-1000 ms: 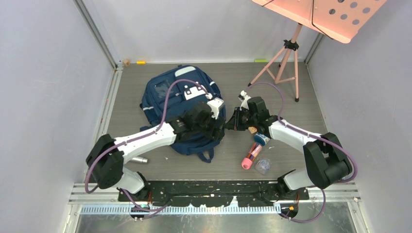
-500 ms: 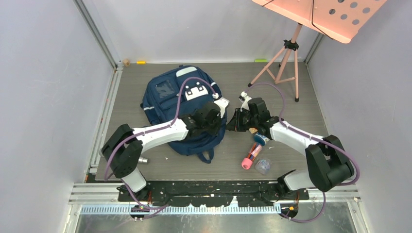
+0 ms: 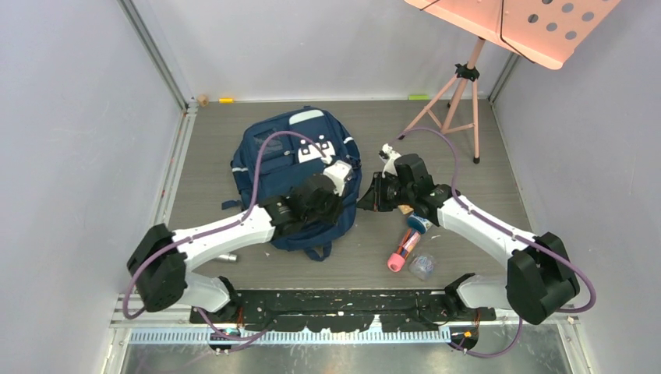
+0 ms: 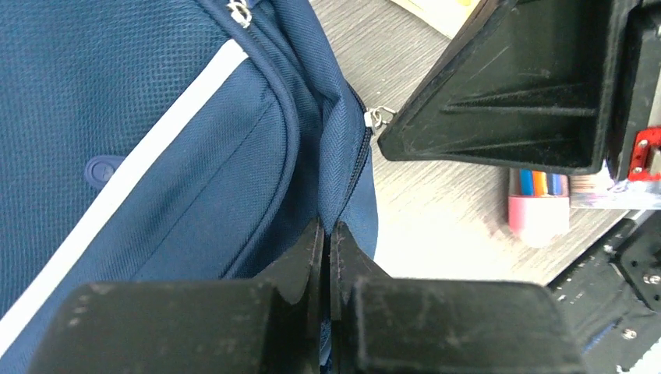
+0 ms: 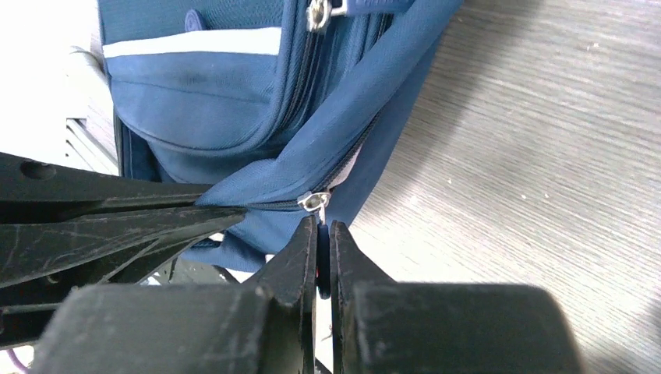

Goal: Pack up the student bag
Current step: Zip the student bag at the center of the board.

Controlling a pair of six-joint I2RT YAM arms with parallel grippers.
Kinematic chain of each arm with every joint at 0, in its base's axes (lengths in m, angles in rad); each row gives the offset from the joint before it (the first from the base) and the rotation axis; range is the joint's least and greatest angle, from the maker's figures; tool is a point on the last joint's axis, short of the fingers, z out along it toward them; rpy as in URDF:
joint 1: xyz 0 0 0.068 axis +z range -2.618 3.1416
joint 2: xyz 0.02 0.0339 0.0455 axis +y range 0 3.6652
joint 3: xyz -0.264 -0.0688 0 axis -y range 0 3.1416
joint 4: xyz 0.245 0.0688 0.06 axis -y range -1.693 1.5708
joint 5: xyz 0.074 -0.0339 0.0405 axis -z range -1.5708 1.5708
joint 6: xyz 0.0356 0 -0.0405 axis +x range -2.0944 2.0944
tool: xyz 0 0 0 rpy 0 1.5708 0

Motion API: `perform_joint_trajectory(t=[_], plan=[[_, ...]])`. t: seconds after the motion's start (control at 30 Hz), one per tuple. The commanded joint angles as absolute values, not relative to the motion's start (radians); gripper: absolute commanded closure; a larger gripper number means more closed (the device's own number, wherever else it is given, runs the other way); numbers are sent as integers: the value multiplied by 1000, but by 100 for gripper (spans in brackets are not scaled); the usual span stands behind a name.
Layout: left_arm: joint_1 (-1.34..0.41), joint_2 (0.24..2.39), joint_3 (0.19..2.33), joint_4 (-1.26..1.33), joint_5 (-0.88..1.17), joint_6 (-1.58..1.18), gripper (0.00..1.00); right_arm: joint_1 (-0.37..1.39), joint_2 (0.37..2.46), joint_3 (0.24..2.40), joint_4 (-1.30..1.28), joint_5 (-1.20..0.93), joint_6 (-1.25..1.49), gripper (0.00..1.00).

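Both arms are pinching the student bag's zipper edge at the same time

The student bag (image 3: 292,167), a big navy blue fabric backpack with pale stripes, is lying flat on the grey wood-look table (image 3: 499,171), just left of the pink metal tripod music stand (image 3: 466,74). On the bag's side facing that stand, the left gripper (image 4: 327,238) is clamping tight on a fold of blue fabric right by the zipper track. The right gripper (image 5: 318,226) is pinching the small silver metal zipper pull (image 5: 316,202), fingers squeezed together on it. The two grippers are sitting close together there, nearly nose to nose. A pink cylindrical pencil case (image 3: 401,251) is lying nearer the arm bases than the stand, with pens inside I think, it's kinda blurry.
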State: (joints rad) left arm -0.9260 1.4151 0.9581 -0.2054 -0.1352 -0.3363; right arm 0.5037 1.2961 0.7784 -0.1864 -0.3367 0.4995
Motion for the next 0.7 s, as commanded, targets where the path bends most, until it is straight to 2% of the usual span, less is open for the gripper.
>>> perform_joint_trajectory(t=[0.0,0.17,0.67], plan=[[-907,1235,875,-483,-313,-377,100,453,1242,826,-297,-62,480,100],[-907,1138,854,-566,-349,-409,100,451,1258,830,-322,39,488,100],[-907,969,923,-802,-428,-400,100,430,1417,862,-223,113,512,100]])
